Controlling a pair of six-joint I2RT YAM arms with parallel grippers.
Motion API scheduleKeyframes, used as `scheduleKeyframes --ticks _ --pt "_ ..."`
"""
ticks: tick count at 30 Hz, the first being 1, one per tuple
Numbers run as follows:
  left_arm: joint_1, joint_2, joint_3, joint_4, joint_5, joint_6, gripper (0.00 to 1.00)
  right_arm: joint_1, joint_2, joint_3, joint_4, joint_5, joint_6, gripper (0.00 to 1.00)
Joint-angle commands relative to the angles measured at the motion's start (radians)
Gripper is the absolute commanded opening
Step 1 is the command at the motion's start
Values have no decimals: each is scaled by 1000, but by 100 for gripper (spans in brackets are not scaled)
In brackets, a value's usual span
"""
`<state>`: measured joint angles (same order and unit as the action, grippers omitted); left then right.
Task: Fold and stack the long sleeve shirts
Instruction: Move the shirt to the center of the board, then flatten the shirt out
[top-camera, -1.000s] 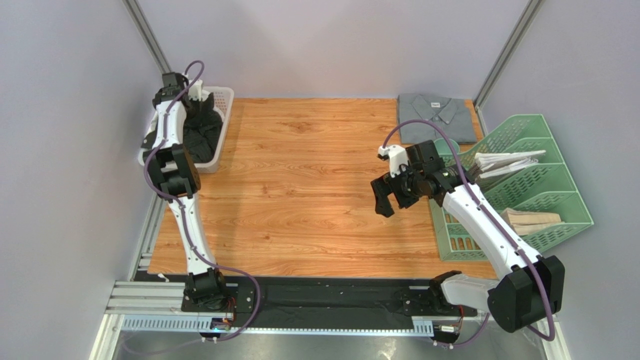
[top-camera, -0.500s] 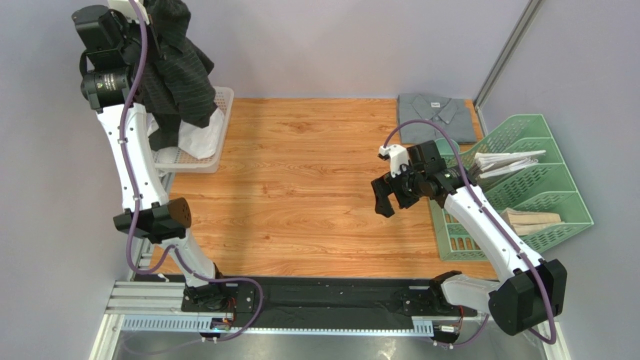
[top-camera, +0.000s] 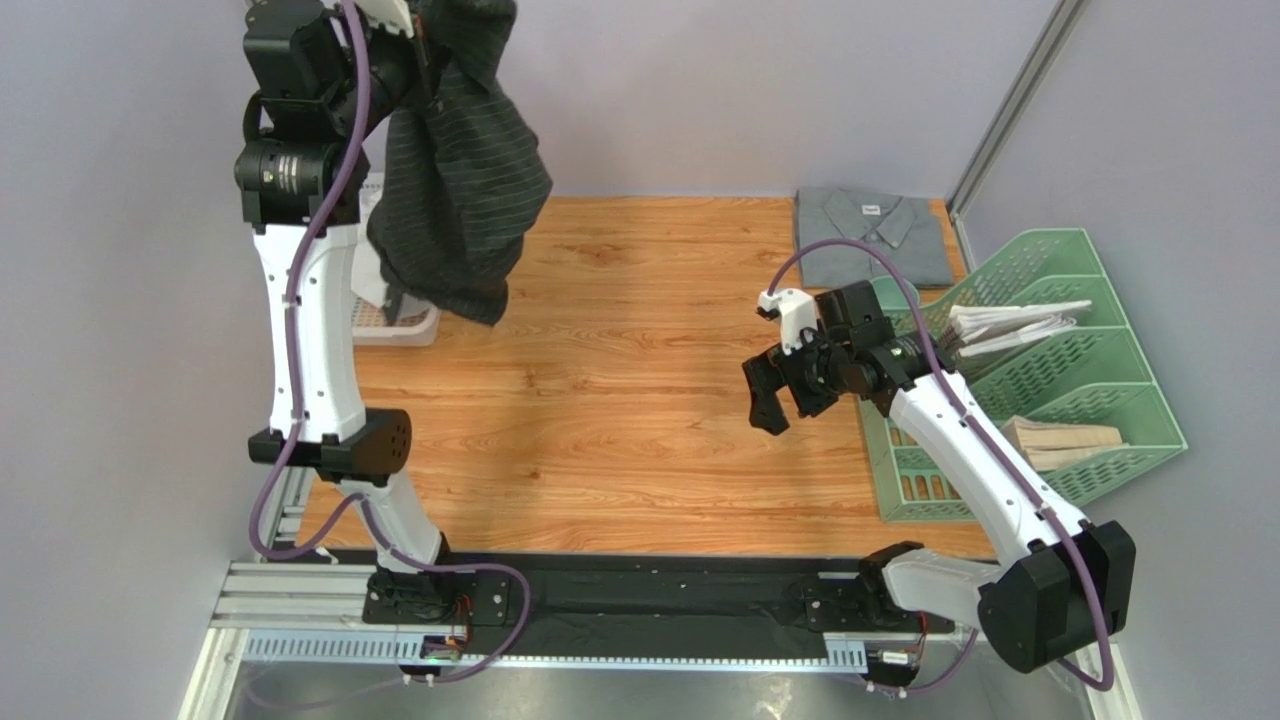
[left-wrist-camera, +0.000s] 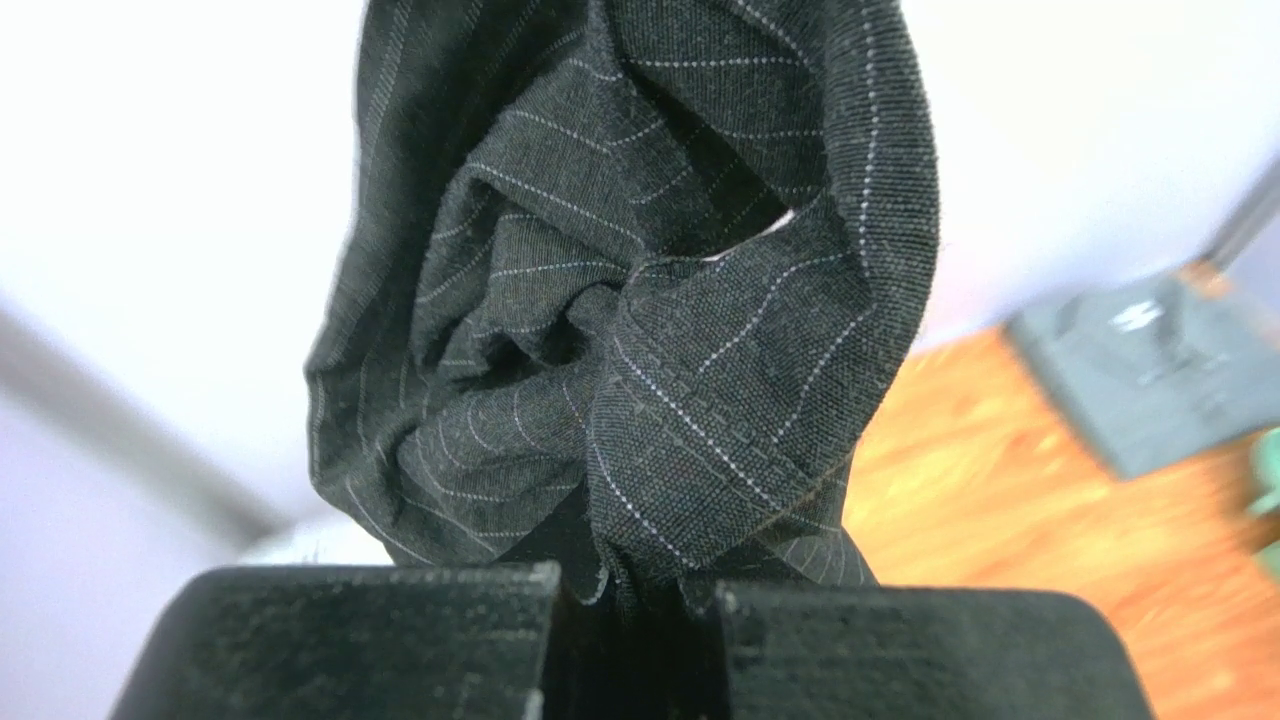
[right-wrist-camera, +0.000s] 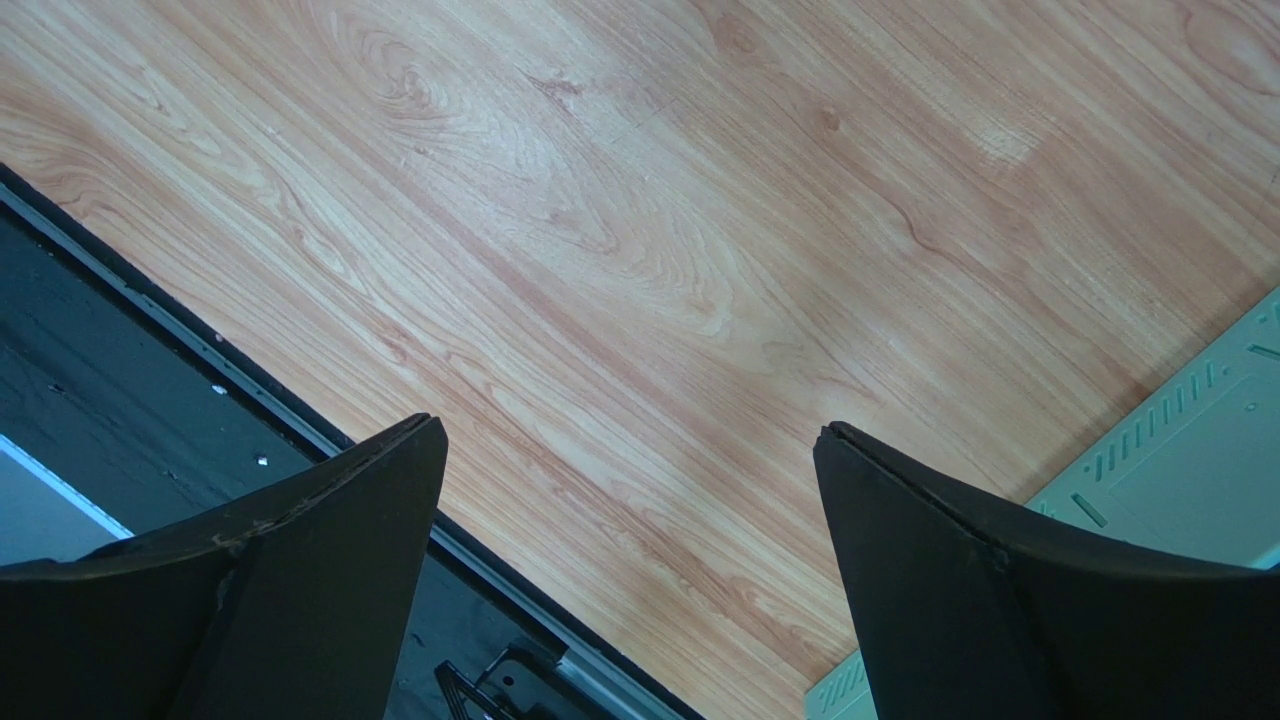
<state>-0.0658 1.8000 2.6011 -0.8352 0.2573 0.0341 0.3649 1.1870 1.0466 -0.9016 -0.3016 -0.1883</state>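
High at the back left, my left gripper (top-camera: 428, 30) is shut on the black pinstriped shirt (top-camera: 458, 195), which hangs bunched in the air over the table's left side. In the left wrist view the cloth (left-wrist-camera: 646, 345) rises straight out of the shut gripper (left-wrist-camera: 631, 593). The grey shirt (top-camera: 875, 236) lies folded at the back right corner of the table; the left wrist view shows it blurred (left-wrist-camera: 1150, 368). My right gripper (top-camera: 784, 393) hovers open over the wood right of centre, holding nothing; its wide-apart fingers (right-wrist-camera: 301, 570) frame bare wood.
A white basket (top-camera: 403, 323) stands at the left edge, mostly hidden behind the hanging shirt. A green tiered file rack (top-camera: 1097, 375) with papers fills the right side. The wooden table (top-camera: 631, 405) ends in a black rail at the near edge.
The left arm has lifted the black shirt out of the basket, raised it high, then swung it rightward over the table. The right arm has stayed put.
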Motion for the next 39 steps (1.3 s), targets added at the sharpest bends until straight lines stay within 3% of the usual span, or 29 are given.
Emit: scheduleKeyframes --ticks 1,7,12,15,16,18,19,20,21,23,24,30,34,39 --pt "-155 -138 70 197 -79 30 0 -4 -10 38 17 -21 -8 100" --pt "-270 -206 44 392 -99 -30 0 -3 0 50 20 -19 -3 100" --pt "-278 -229 -21 349 -64 -91 0 -6 -1 50 18 -14 -2 100" --pt "-278 -313 -255 296 -46 -89 0 -6 0 52 15 -11 -4 100" --pt "-272 -377 -423 283 -6 -57 0 -10 -3 52 15 -11 -5 100" --pt "-263 -451 -617 243 68 16 0 -23 -15 50 12 -14 -10 100" --pt "-256 -518 -797 223 121 95 8 -27 -18 49 12 -22 -13 100" --pt "-252 -546 -873 188 141 139 37 -43 -27 47 7 -28 -20 100" --pt "-230 -601 -944 120 149 176 46 -50 -39 44 4 -34 -29 100" --pt "-152 -666 -1152 90 241 181 99 -61 -53 38 1 -54 -52 100" --pt "-84 -712 -1255 38 308 217 99 -63 -56 35 1 -60 -63 100" --pt "-77 -726 -1496 -162 294 524 99 -43 37 36 42 -165 -51 98" --pt "-77 -676 -1615 -166 185 664 96 25 152 47 133 -137 -20 93" --pt "-84 -573 -1720 -127 86 720 96 101 377 144 262 -65 -8 91"
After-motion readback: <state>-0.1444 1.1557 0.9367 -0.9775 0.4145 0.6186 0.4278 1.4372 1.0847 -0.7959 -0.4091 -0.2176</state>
